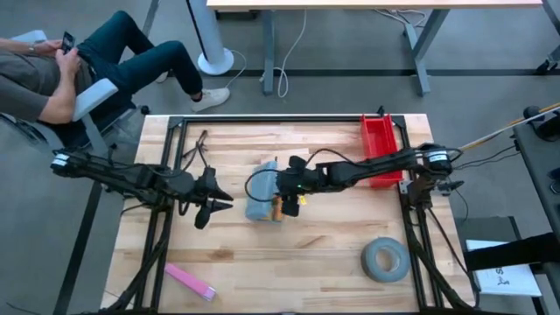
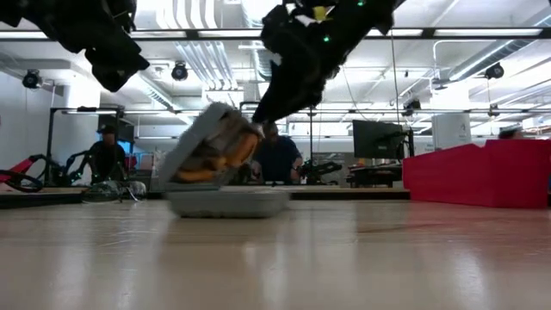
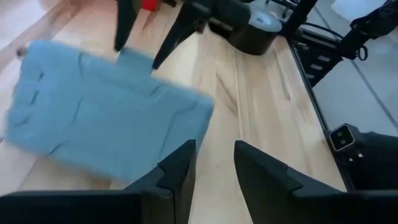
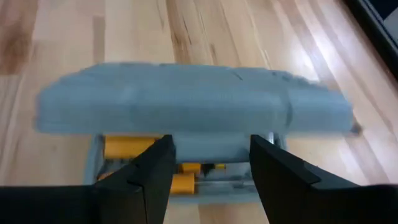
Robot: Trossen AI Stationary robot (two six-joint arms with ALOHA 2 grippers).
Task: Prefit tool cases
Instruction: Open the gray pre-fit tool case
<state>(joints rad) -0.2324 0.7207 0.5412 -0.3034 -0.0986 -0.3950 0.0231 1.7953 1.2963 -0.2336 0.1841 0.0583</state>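
- The case [image 1: 262, 201] sits mid-bench, left of the red bin [image 1: 380, 140], lid half up.
- My right tool [image 4: 210, 163] is at the lid, fingers apart, not gripping.
- My left tool [image 1: 213, 206] waits open just left of the case.
- It looks hard, light and slippery, so I'd push on the lid's edge.

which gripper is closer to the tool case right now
Right. The right gripper is at the tool case, its fingers at the half-raised lid's edge. The left gripper hangs open off to the case's side, apart from it.
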